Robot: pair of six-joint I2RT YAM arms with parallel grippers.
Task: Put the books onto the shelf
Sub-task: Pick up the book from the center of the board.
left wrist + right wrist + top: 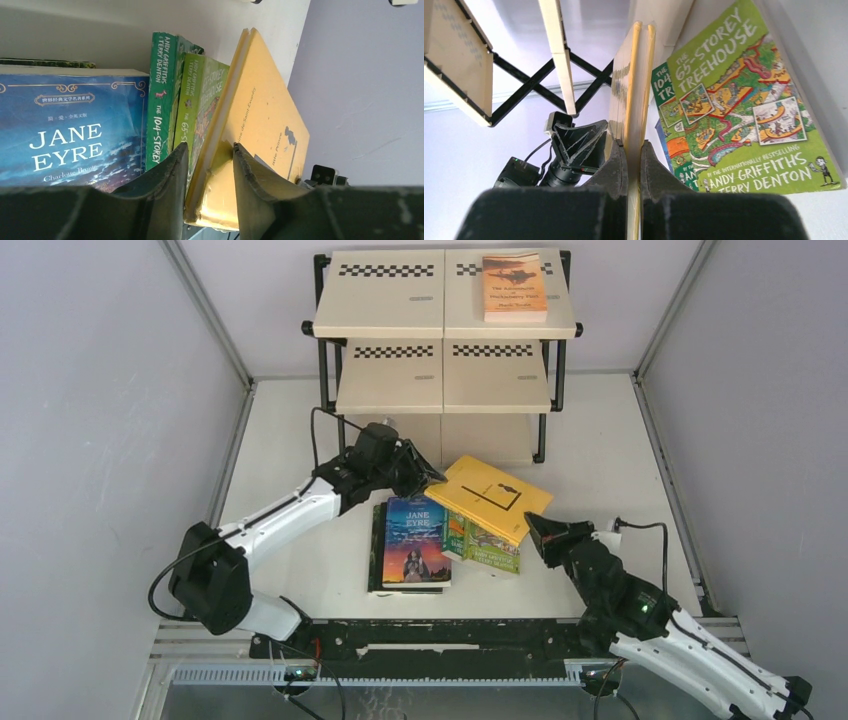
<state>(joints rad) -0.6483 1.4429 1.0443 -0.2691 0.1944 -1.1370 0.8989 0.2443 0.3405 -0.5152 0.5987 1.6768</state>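
A plain yellow book (pixel 490 496) hangs tilted above the table, in front of the shelf (pixel 390 310). My right gripper (pixel 533 530) is shut on its near right edge, and the pinched edge (pixel 631 75) shows in the right wrist view. My left gripper (pixel 210 150) straddles the book's left corner (pixel 260 115) with its jaws parted and a gap beside the cover. Blue "Jane Eyre" (pixel 415 540) lies flat on a dark book (pixel 375 550). Two green cartoon books (pixel 482 543) lie partly under the yellow one. An orange book (pixel 515 286) rests on the top tier.
The shelf stands against the back wall, its lower tiers (pixel 440 375) bare. Grey walls close in the table (pixel 290 440) on the left and right. A black rail (pixel 420 635) runs along the near edge between the arm bases.
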